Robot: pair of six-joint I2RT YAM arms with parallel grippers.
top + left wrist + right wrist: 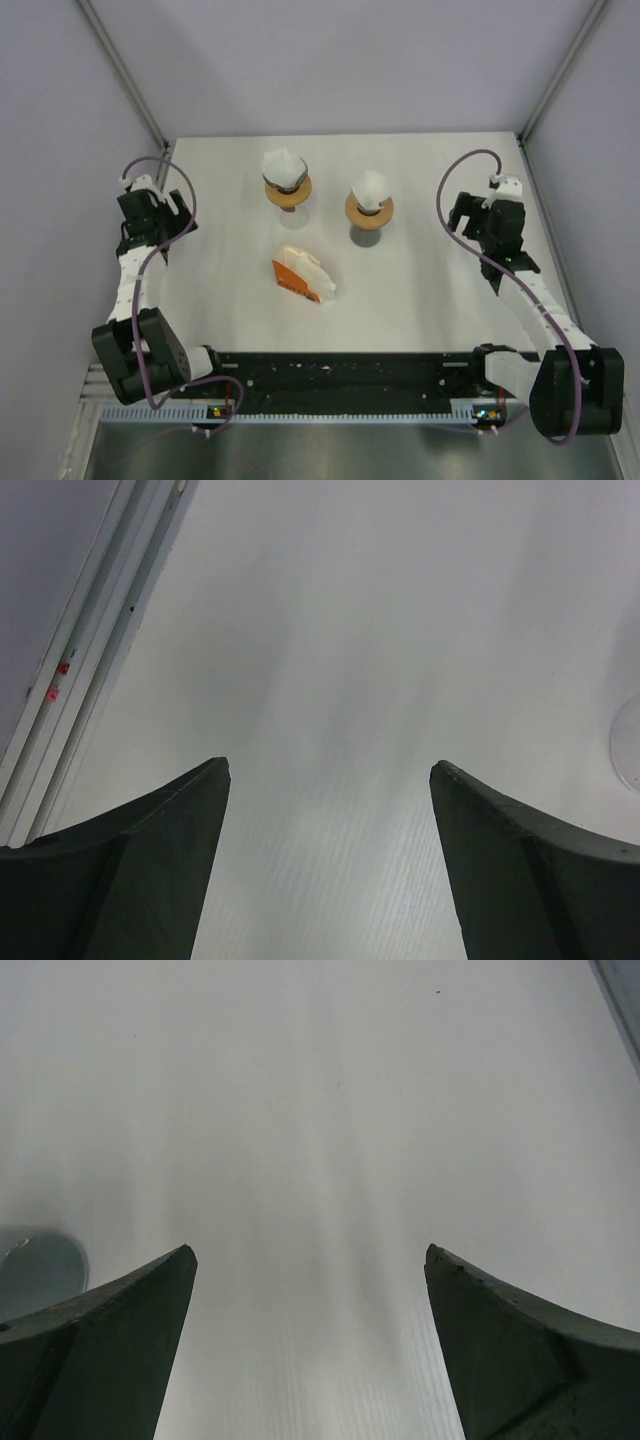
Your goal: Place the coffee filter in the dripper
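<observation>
Both arms are drawn out to the sides of the white table [440, 310]. The left gripper [330, 768] is released: its two dark fingers [150, 870] stand wide apart with only bare tabletop between them, and it holds nothing. The right gripper [310, 1252] is the same, fingers spread over plain white surface and touching nothing. The task's things sit between the two tools, well apart from either. Off to the left gripper's inner side stands the left-hand dripper [288, 193], a wooden ring on a clear, pale base, with a white paper filter [283, 165] sitting upright in its top. The right-hand dripper [369, 212] is off the right gripper's inner side and slightly closer to the arm bases than the other. It too has a crumpled white filter [371, 186] standing in it. Closer to the bases, roughly midway between the grippers, an orange holder [300, 277] with white sheets in it lies on the table, apart from both drippers. At the left edge of the right wrist view there is a rounded grey shape [35, 1265] beside that gripper's finger, and I cannot tell what it is. A faint curved outline [626, 745] at the right edge of the left wrist view is just as unclear.
</observation>
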